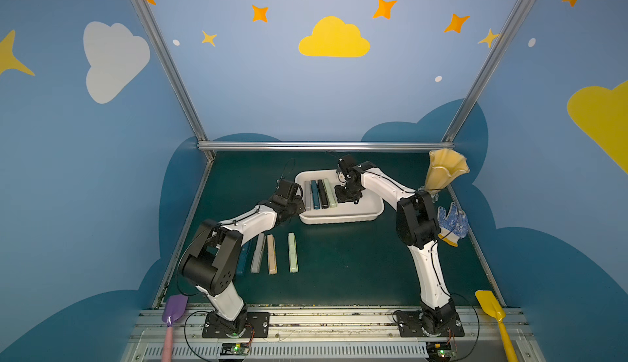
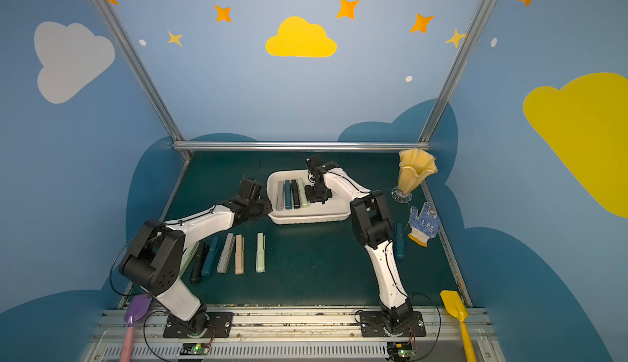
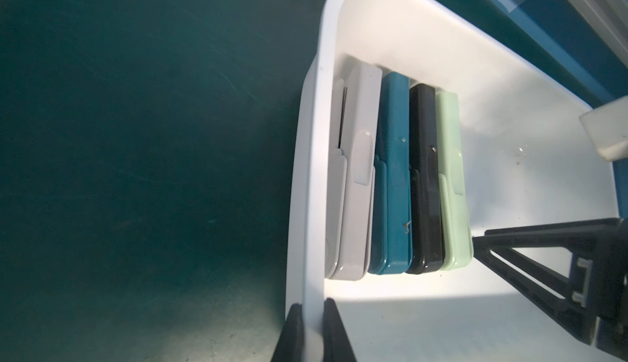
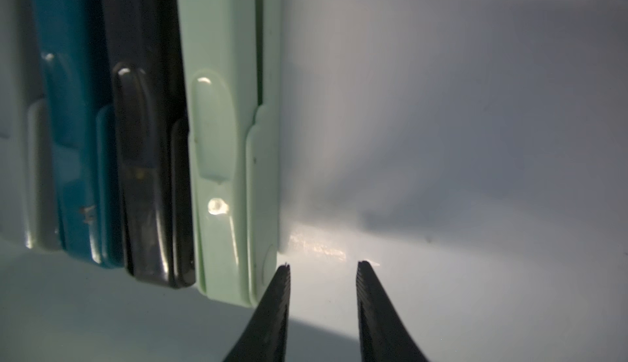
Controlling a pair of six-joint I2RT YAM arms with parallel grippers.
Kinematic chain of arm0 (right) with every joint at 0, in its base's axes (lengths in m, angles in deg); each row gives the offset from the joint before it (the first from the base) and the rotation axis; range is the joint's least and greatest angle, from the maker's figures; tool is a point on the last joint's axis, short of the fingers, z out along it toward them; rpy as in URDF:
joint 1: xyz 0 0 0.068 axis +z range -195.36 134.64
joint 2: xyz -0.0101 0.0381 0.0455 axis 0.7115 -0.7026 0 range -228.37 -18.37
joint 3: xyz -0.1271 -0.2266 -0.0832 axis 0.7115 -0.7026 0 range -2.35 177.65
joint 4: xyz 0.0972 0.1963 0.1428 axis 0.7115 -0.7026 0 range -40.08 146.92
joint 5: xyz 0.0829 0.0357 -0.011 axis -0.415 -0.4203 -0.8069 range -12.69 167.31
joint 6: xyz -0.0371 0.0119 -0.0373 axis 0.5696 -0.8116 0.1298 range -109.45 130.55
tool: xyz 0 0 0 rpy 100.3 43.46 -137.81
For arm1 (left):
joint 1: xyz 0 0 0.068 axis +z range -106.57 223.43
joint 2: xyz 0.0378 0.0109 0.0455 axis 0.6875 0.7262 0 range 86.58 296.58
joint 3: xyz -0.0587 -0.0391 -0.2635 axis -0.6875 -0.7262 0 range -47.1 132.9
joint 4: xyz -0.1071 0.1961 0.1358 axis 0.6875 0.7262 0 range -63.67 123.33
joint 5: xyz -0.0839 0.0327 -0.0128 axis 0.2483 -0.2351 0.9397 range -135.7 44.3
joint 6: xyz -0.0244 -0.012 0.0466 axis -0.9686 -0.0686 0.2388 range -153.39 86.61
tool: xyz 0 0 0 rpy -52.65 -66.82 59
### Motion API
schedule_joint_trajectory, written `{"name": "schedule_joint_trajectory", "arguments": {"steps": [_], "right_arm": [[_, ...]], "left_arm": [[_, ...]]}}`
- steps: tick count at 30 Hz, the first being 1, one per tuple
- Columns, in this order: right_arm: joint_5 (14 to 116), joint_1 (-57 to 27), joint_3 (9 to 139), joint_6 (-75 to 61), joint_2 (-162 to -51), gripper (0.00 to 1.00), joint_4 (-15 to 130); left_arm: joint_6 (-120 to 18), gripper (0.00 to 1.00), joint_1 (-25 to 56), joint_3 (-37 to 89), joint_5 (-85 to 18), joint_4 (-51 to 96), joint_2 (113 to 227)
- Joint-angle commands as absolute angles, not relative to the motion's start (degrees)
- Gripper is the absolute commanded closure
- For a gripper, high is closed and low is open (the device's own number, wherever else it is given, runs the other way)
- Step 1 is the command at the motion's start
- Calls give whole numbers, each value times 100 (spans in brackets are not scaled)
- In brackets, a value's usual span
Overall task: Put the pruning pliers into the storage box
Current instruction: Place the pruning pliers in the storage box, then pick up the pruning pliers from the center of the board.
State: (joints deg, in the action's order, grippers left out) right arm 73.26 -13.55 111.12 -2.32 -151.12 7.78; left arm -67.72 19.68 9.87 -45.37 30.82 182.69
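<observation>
1. The box (image 1: 339, 221) sits on the table (image 1: 339, 275), towards the back and near the middle, in both top views.
2. Four pliers lie in its left part, side by side and touching: grey pliers (image 3: 356, 173) against the left wall, then teal pliers (image 3: 390, 173), black pliers (image 3: 424, 173) and green pliers (image 3: 453, 173).
3. The rest of the box floor is bare.
4. The left end effector (image 3: 312, 304) is closed on the box's left rim near the front corner, one finger outside the wall and one inside.
5. The right end effector (image 4: 323, 265) is down inside the box, open and empty, its jaws apart over bare floor.
6. One of its fingertips (image 4: 283, 275) is just beside the near end of the green pliers; I cannot tell whether they touch.
7. More pliers lie in a row on the table in front of the box, by the left arm. In a top view they are loose green pliers (image 2: 260, 252), beige pliers (image 2: 239, 254), loose grey pliers (image 2: 226, 253), loose teal pliers (image 2: 210, 256) and loose black pliers (image 2: 198, 265). Another pale one is partly hidden under the arm.
8. A further teal one (image 2: 400, 241) lies just beside the right arm.
9. A yellow vase (image 1: 441, 173) stands at the table's back right, with a glove (image 1: 452, 224) in front of it.
10. A purple shovel (image 1: 175, 306) and a yellow shovel (image 1: 489, 306) lie at the front corners.
</observation>
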Motion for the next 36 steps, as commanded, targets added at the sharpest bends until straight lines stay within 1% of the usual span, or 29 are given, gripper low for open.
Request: {"name": "schedule_joint_trajectory", "arguments": {"steps": [1, 13, 18, 21, 26, 31, 36], "right_arm": [[7274, -1268, 11339, -262, -15248, 68, 678], [7194, -1308, 11334, -453, -15111, 68, 696], [7397, -1512, 11046, -389, -14656, 67, 619], [7510, -1670, 10697, -311, -14068, 65, 636], [7425, -1883, 9810, -408, -12890, 62, 731], [7562, -2267, 8537, -820, -11520, 58, 771], [8121, -2888, 7001, -1398, -9970, 53, 610]], "left_arm": [[-6727, 89, 1996, 1126, -4677, 3011, 18239], [-6726, 89, 1995, 1100, -4668, 2984, 18234], [-6723, 89, 1992, 1081, -4669, 2966, 18236], [-6744, 89, 1996, 1062, -4658, 2934, 18238], [-6792, 89, 1998, 1047, -4641, 2887, 18187], [-6758, 89, 1998, 1028, -4685, 2883, 18155], [-6732, 89, 2012, 978, -4641, 2828, 18156]]}}
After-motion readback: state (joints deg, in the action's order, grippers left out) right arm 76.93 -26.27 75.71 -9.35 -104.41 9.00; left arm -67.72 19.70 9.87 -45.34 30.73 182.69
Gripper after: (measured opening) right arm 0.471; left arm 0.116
